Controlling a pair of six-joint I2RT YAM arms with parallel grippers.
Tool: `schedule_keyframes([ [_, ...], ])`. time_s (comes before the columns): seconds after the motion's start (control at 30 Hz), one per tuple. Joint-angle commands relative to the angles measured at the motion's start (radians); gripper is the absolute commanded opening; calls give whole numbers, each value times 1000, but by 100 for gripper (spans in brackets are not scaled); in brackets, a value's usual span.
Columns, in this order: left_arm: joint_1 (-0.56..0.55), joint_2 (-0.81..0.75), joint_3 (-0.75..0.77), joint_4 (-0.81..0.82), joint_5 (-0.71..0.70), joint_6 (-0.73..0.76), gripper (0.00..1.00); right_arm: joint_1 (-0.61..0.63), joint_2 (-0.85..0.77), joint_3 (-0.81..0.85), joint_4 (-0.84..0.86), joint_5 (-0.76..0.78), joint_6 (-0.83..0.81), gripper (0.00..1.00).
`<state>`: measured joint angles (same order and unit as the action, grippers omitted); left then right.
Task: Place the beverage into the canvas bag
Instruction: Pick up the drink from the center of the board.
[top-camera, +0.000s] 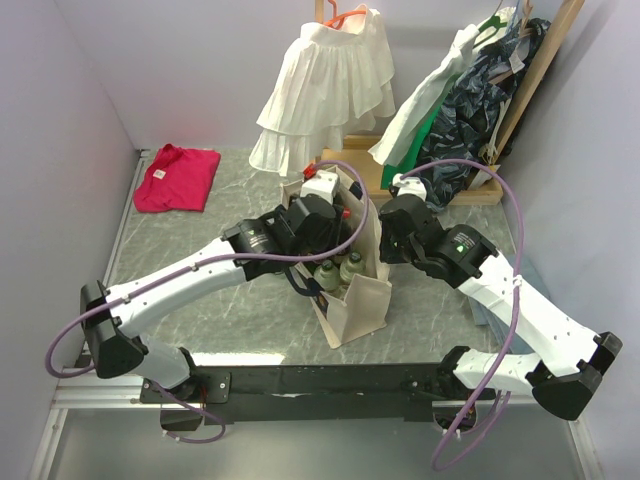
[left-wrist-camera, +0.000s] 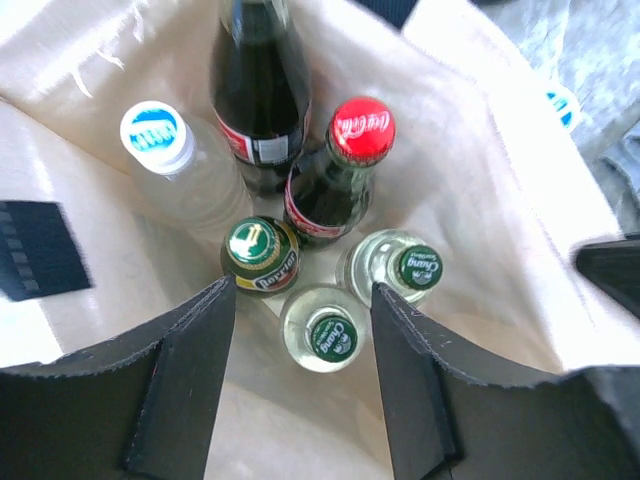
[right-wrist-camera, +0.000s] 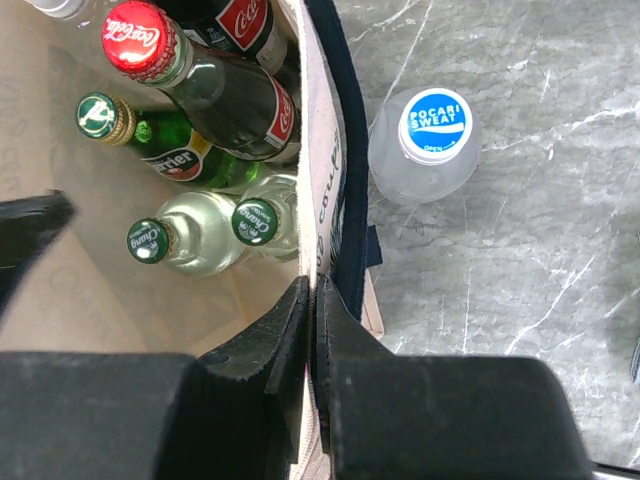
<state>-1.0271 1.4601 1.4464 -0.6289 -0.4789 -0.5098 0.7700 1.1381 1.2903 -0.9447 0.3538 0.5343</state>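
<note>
Far left on the table (top-camera: 260, 320) there's just a red cloth (top-camera: 177, 178). The left pincer (left-wrist-camera: 305, 300) hangs spread over the open canvas bag (top-camera: 365, 305), with a finger on either side of one Chang bottle (left-wrist-camera: 320, 335). Six beverages stand inside the bag: two Coca-Cola bottles (left-wrist-camera: 335, 170), two Chang, one green Perrier (right-wrist-camera: 190, 160) and one clear blue-capped bottle (left-wrist-camera: 175, 160). The right pincer (right-wrist-camera: 312, 300) is pinching the bag's wall. One Pocari Sweat bottle (right-wrist-camera: 425, 145) sits outside on the table, just right of the bag.

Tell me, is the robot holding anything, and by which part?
The right jaws pinch the top edge of the tall cream canvas bag with navy handles. The left jaws stand open over the bottles inside it, holding nothing.
</note>
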Motion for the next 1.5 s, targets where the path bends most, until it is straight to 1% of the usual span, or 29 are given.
schedule_keyframes([
  [0.0, -4, -63, 95, -17, -41, 25, 62, 5, 0, 44, 15, 19, -2, 11],
  [0.1, -4, -89, 130, -26, -69, 39, 64, 2, 0, 47, 12, 19, 3, 13],
  [0.23, -4, -130, 157, -54, -113, 37, 71, 3, -6, 53, 11, 22, 4, 13],
  [0.3, 4, -141, 166, -71, -138, 18, 73, 3, -15, 53, 15, 20, 4, 14],
  [0.33, 12, -148, 169, -95, -138, 8, 73, 2, -17, 55, 18, 19, 4, 14],
  [0.43, 65, -156, 174, -140, -106, -38, 71, 3, -18, 60, 18, 14, 3, 14],
  [0.47, 102, -161, 170, -162, -96, -61, 71, 3, -18, 60, 18, 13, 3, 14],
  [0.57, 180, -191, 117, -172, -44, -82, 70, 3, -17, 56, 20, 5, 4, 14],
  [0.73, 309, -244, 55, -176, 42, -73, 72, 2, -8, 56, 21, -3, 3, 15],
  [0.83, 350, -248, 22, -183, 62, -61, 75, 3, -6, 60, 23, -1, 3, 16],
  [1.03, 410, -224, -44, -186, 106, -55, 78, 3, 0, 66, 29, -4, -2, 17],
  [1.23, 441, -178, -90, -176, 126, -61, 78, 2, -8, 64, 32, -1, 0, 18],
  [1.47, 455, -123, -106, -149, 152, -58, 76, 3, -8, 67, 26, 2, -2, 18],
])
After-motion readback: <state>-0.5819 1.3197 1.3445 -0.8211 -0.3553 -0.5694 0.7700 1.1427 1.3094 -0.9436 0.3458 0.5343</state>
